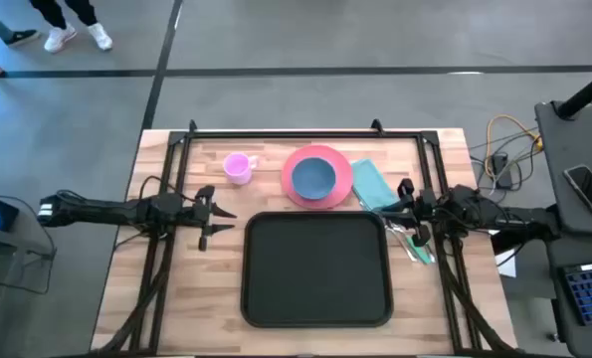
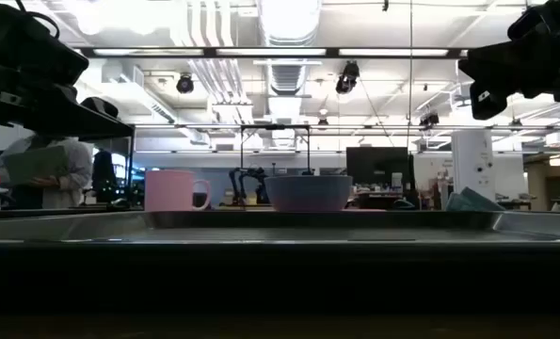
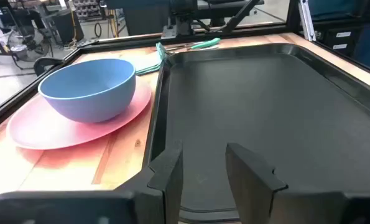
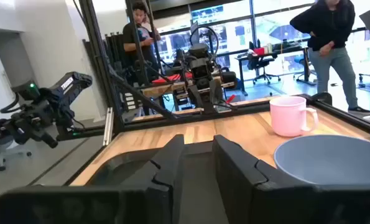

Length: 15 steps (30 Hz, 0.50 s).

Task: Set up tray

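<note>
The wooden tabletop (image 1: 176, 298) carries the black tray (image 1: 315, 268) at its middle front, bare inside. Just behind the tray sits a pink plate (image 1: 336, 189) holding a blue bowl (image 1: 313, 176) — a pink mug (image 1: 237, 168) stands farther left. The left gripper (image 1: 219, 223) hovers at the tray's left edge, the right gripper (image 1: 400, 207) at its right corner, both with fingers narrowly parted.

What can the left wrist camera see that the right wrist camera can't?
Only the left wrist view shows the pink plate under the bowl, the green cloth, and the green utensils beyond the tray. Only the right wrist view shows the pink mug and people in the room behind. Both show the blue bowl and the empty black tray, each past its own open gripper.
</note>
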Motion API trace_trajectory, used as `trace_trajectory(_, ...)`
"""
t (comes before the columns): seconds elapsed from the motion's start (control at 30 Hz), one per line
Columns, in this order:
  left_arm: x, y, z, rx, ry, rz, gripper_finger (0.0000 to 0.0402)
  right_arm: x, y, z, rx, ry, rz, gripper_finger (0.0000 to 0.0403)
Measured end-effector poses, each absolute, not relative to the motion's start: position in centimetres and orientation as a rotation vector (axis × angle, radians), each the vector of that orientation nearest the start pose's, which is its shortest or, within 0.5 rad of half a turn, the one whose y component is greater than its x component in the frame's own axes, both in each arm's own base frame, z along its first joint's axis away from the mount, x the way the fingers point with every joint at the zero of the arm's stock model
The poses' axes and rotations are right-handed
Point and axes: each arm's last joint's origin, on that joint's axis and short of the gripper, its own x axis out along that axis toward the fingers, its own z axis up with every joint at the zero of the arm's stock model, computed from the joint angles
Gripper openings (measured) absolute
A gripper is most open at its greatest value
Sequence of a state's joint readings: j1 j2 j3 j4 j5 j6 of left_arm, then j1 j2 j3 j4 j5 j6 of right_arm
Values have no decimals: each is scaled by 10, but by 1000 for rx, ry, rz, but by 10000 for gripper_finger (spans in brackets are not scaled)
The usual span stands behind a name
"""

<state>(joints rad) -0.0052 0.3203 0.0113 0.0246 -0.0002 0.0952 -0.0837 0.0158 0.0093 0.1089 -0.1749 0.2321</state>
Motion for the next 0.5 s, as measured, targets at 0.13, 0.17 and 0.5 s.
trace_trajectory(0.13, 114, -1, 142, 95, 284, -19, 102, 97, -3, 176, 219, -91, 103, 68)
trace_trajectory(0.17, 114, -1, 142, 95, 284, -19, 102, 97, -3, 176, 219, -91, 103, 68)
trace_trajectory(0.5, 114, -1, 142, 95, 284, -19, 102, 97, -3, 176, 219, -91, 102, 82)
